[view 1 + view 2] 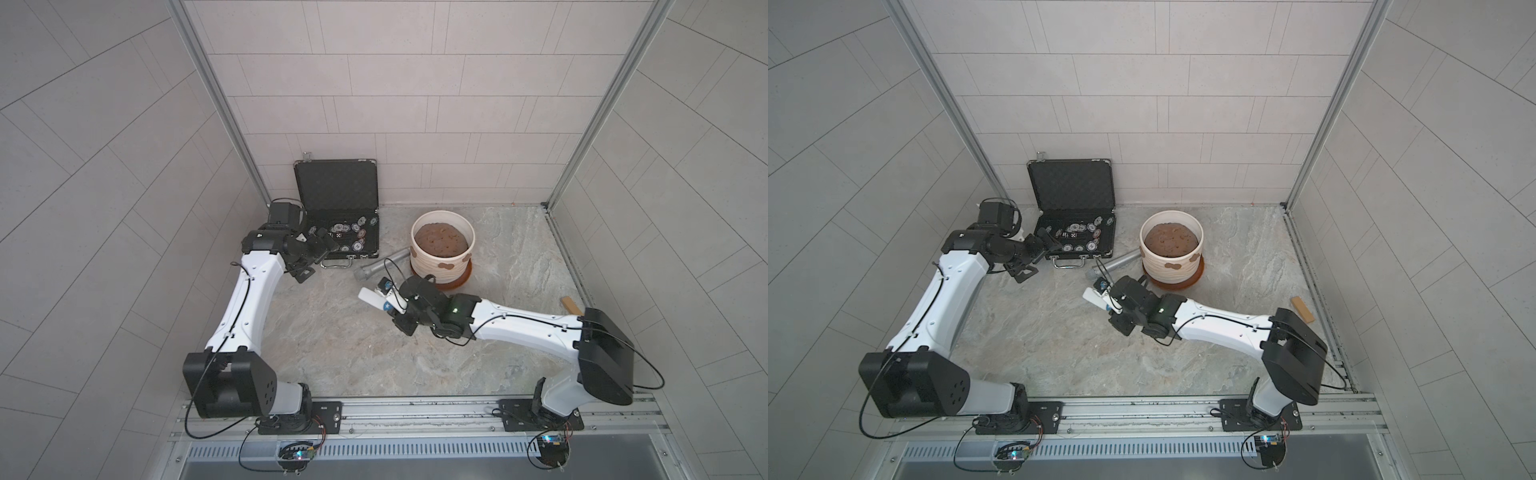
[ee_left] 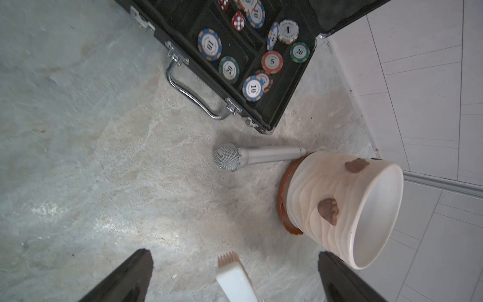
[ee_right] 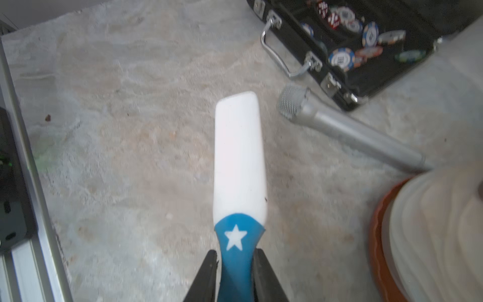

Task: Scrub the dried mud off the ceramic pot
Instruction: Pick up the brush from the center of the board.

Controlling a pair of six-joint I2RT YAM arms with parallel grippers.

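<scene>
Low in the middle of both top views, a little above the arm bases, the right gripper is clenched on a scrub brush. The right wrist view shows its 2 fingers pressed against either side of the blue, star-marked neck. The white head reaches out over the stone-patterned table, and I cannot tell whether the bristles touch it. The head points toward the left of the frame, away from the pot. A wooden block lies alone at the table's right edge.

Just above and right of that gripper, right of centre in the frame, the ceramic pot stands upright on a reddish-brown saucer. It is cream with a wavy ribbed wall and holds a mound of brown soil. Dried mud shows as 3 small brown patches on the wall facing the arms. The brush is near the pot but apart from it. A silver microphone lies at the pot's left, with its tail end at the saucer and its mesh head nearest the brush.

Further up and left, the left gripper hangs released, its 2 fingers spread wide and holding nothing. It is by the left front corner of an open black poker case, which has chips and red dice in its tray.
</scene>
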